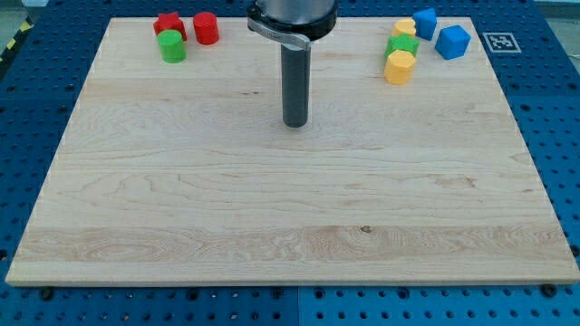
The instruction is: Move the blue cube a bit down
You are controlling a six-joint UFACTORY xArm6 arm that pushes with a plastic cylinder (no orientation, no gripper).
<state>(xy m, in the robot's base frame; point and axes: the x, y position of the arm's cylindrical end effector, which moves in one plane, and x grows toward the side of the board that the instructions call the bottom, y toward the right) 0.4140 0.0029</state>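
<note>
The blue cube (452, 42) sits near the board's top right corner. A second blue block (424, 22), of less regular shape, lies just up and left of it. My tip (294, 124) rests on the board in the upper middle, far to the left of the blue cube and below its height in the view. It touches no block.
A green block (402, 44) and two yellow blocks (399, 67) (404, 29) cluster left of the blue cube. At the top left are a red star-like block (169, 24), a red cylinder (206, 28) and a green cylinder (171, 46). The wooden board (290, 226) ends close behind both groups.
</note>
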